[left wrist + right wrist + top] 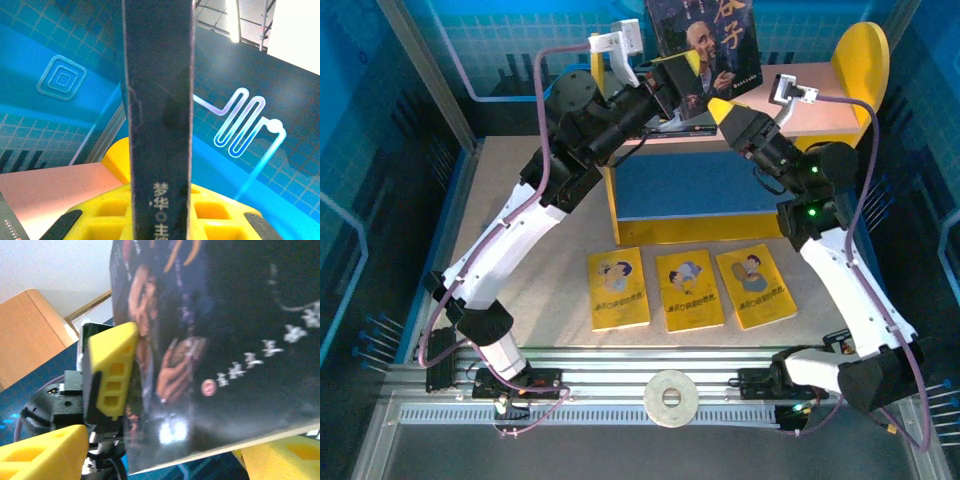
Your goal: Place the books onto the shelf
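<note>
A dark portrait book (705, 42) is held in the air above the shelf's pink upper board (790, 105). My left gripper (678, 72) is shut on its left edge; in the left wrist view its spine (160, 125) runs up between my yellow fingers (220, 210). My right gripper (725, 112) is open just below the book's lower right corner. In the right wrist view the cover (225, 340) hangs over my spread fingers (40, 452). A second dark book (675, 125) lies flat on the pink board. Three yellow books (618, 288) (688, 290) (755, 285) lie on the table.
The shelf's round-topped yellow side panel (860, 55) rises on the right, and its blue lower board (695, 190) is under both arms. A white ring (671, 397) rests on the rail at the near edge. Blue walls enclose the table.
</note>
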`<state>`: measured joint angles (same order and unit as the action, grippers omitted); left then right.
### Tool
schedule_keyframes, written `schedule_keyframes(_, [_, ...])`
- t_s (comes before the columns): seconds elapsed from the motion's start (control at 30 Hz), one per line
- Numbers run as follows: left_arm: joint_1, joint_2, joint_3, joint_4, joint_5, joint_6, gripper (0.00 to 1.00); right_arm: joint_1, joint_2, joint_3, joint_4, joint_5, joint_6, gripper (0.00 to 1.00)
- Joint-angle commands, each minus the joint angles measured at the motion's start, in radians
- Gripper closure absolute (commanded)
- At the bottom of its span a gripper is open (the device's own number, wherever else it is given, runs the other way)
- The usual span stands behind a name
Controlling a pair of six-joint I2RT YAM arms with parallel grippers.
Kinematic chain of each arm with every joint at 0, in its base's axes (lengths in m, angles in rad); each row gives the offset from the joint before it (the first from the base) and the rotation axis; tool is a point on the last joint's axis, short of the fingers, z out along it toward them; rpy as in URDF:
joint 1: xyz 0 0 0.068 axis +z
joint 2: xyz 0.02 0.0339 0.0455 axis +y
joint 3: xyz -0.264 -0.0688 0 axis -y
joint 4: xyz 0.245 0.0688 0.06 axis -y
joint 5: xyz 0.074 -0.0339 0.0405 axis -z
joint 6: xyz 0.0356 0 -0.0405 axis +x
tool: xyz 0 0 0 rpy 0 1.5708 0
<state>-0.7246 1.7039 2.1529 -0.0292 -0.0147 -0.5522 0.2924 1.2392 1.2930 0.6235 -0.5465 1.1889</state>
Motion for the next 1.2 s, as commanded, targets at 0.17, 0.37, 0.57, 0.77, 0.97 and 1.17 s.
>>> schedule_keyframes(0.17, [-0.007, -0.029, -0.024, 0.186, -0.013, -0.014, 1.00, 0.017, 0.050, -0.001, 0.188, 0.070, 0.076, 0.34])
schedule_keyframes(0.37, [-0.007, -0.044, -0.075, 0.222, -0.027, -0.012, 1.00, 0.017, 0.082, -0.003, 0.307, 0.065, 0.118, 0.59])
schedule_keyframes(0.57, [-0.007, -0.048, -0.081, 0.217, -0.031, -0.002, 1.00, 0.017, 0.113, 0.008, 0.367, 0.048, 0.148, 0.86])
schedule_keyframes(0.77, [-0.007, -0.065, -0.082, 0.144, -0.056, 0.001, 0.82, 0.012, 0.118, 0.009, 0.352, 0.009, 0.100, 0.94])
schedule_keyframes(0.97, [-0.007, -0.125, -0.119, 0.021, -0.099, 0.042, 0.52, 0.000, 0.088, 0.021, 0.230, -0.108, -0.020, 0.96])
schedule_keyframes(1.17, [-0.006, -0.242, -0.196, -0.141, -0.099, 0.110, 0.38, -0.031, 0.066, 0.081, 0.076, -0.294, -0.146, 0.97])
